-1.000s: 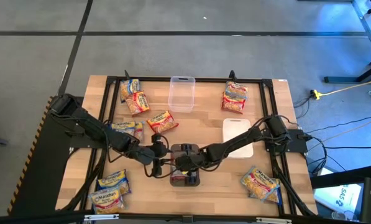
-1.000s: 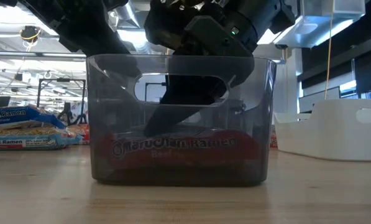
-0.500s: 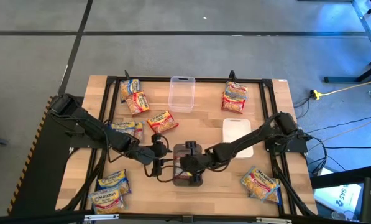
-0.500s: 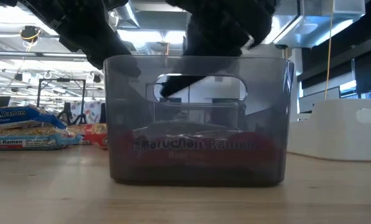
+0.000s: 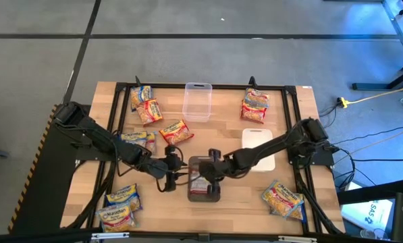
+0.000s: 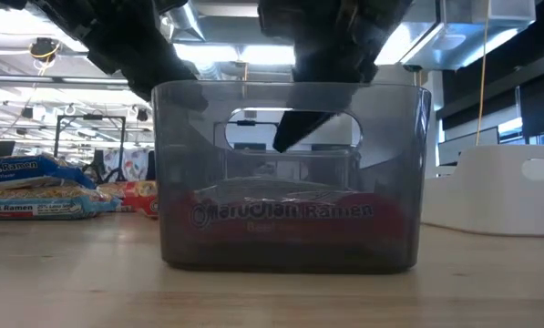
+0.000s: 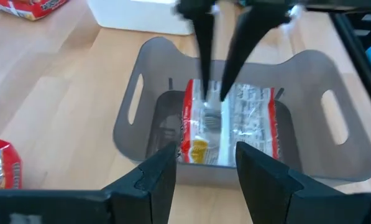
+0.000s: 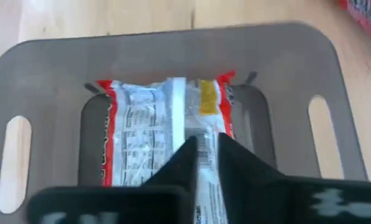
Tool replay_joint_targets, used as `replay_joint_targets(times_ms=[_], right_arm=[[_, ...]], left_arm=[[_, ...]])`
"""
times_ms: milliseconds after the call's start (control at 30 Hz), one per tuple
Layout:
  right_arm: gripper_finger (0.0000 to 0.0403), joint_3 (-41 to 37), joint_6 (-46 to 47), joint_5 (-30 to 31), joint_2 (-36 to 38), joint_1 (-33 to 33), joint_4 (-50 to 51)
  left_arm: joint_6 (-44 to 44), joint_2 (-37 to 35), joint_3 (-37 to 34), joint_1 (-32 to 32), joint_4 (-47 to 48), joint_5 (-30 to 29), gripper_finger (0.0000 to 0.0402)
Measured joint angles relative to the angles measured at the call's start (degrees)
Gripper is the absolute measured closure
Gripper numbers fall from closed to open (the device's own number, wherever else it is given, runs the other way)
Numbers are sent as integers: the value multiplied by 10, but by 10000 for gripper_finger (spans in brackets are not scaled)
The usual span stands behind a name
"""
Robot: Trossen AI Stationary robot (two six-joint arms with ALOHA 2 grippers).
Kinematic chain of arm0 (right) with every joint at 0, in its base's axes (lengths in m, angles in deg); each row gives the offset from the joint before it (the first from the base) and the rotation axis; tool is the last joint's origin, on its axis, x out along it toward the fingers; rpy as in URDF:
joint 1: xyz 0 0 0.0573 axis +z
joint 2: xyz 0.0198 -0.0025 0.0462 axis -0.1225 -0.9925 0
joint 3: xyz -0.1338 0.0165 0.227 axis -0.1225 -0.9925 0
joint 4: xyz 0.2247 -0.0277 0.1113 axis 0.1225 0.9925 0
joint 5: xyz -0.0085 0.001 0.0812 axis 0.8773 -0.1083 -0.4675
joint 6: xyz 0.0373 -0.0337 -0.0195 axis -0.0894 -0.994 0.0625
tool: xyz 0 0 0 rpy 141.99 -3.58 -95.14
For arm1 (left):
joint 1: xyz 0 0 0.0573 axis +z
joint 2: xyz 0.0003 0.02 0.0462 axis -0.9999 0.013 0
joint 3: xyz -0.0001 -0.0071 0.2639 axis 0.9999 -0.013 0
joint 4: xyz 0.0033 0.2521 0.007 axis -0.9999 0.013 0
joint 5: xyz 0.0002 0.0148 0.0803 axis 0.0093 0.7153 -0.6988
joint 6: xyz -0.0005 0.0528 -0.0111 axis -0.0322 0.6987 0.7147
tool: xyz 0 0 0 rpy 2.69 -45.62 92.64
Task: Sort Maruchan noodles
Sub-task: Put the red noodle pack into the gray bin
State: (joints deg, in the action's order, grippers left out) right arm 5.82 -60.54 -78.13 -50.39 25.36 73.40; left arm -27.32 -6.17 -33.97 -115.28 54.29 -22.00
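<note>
A grey translucent bin (image 5: 204,199) stands at the table's near middle. One red Maruchan noodles packet (image 7: 253,124) lies flat on its floor, back side up (image 8: 135,130). My right gripper (image 7: 215,98) hangs over the bin and points down at the packet. Its fingers stand a narrow gap apart and hold nothing. My left gripper (image 7: 204,158) is open, just outside the bin's left wall (image 5: 190,177), and holds nothing. Other packets lie loose on the table at the far left (image 5: 147,111), left (image 5: 176,131), near left (image 5: 123,197), far right (image 5: 255,104) and near right (image 5: 282,199).
A clear container (image 5: 196,101) stands at the far middle. A white container (image 5: 258,148) stands just right of the grey bin, under my right arm. A black frame (image 5: 292,91) runs around the work area. Bare wood lies between the bin and the near edge.
My right gripper has risen from deep inside the grey bin, with its fingertips still below the rim, and has rolled a little. The red packet stays flat on the bin's floor. The bin has slid slightly toward the table's right.
</note>
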Motion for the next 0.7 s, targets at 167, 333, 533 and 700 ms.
replay_joint_targets(times_ms=[167,333,533,700], right_arm=[[248,0,18,-11,0,-4,5],[133,0,18,-9,-5,-10,5],[75,0,13,-31,-12,-12,9],[71,0,12,-50,-23,-12,13]], left_arm=[[-7,6,0,-1,-33,21,243],[-21,35,1,-20,-69,47,243],[-77,50,2,-61,-82,55,243],[-120,50,2,-107,-101,35,243]])
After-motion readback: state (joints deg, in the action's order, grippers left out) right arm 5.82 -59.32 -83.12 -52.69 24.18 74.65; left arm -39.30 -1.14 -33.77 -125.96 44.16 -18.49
